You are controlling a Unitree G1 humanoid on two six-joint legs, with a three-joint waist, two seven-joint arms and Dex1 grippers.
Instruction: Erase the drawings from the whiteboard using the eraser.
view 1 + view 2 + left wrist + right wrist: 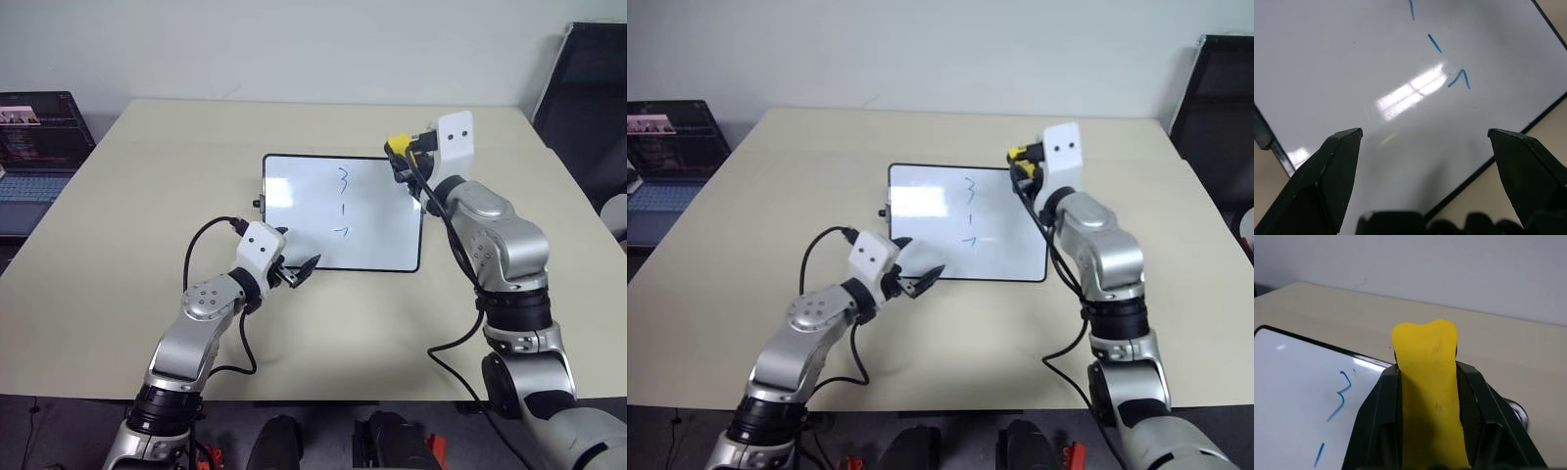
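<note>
My left claw [300, 271] stands released at the whiteboard's [294, 225] near edge. The drawings [343, 204] are unerased. Beyond, over the far right corner, my right claw [1429, 382] grasps the eraser [1427, 382]; it looks soft, light, pinched at mid-body.

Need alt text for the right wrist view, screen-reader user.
The right gripper is shut on the yellow eraser, which sticks up between its black fingers. Beside it, lower down, lies a corner of the whiteboard with a blue "3" and a short stroke, on a beige table.
</note>
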